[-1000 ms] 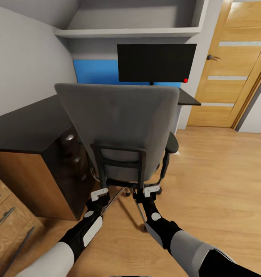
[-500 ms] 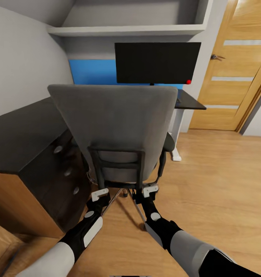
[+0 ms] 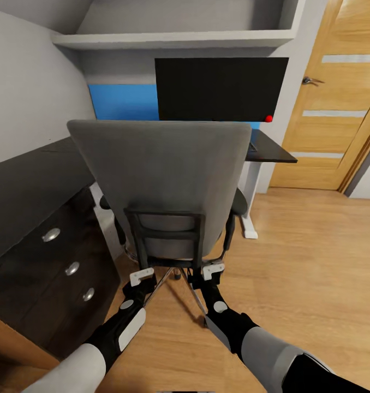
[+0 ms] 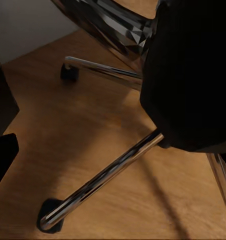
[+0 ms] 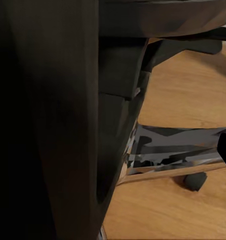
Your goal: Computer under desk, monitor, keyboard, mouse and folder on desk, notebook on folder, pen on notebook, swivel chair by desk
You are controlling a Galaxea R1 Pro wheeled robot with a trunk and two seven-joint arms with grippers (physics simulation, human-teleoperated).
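Now my left pincer (image 3: pixel 142 277) and right pincer (image 3: pixel 212 271) sit at the swivel chair (image 3: pixel 163 180)'s lower back frame; whether they grip it I cannot tell. Straight ahead, beyond the chair, lies the surface (image 3: pixel 272 150) carrying the monitor (image 3: pixel 220 89).

Whole view shifted: camera moved forward. Swivel chair (image 3: pixel 163 180) now nearer surface (image 3: pixel 27 185); monitor (image 3: pixel 221 89) looks larger; drawer unit (image 3: pixel 59 273) with knobs now faces camera more.

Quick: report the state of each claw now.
Left claw: at the swivel chair back frame; grip cannot be told.
Right claw: same frame; cannot be told.
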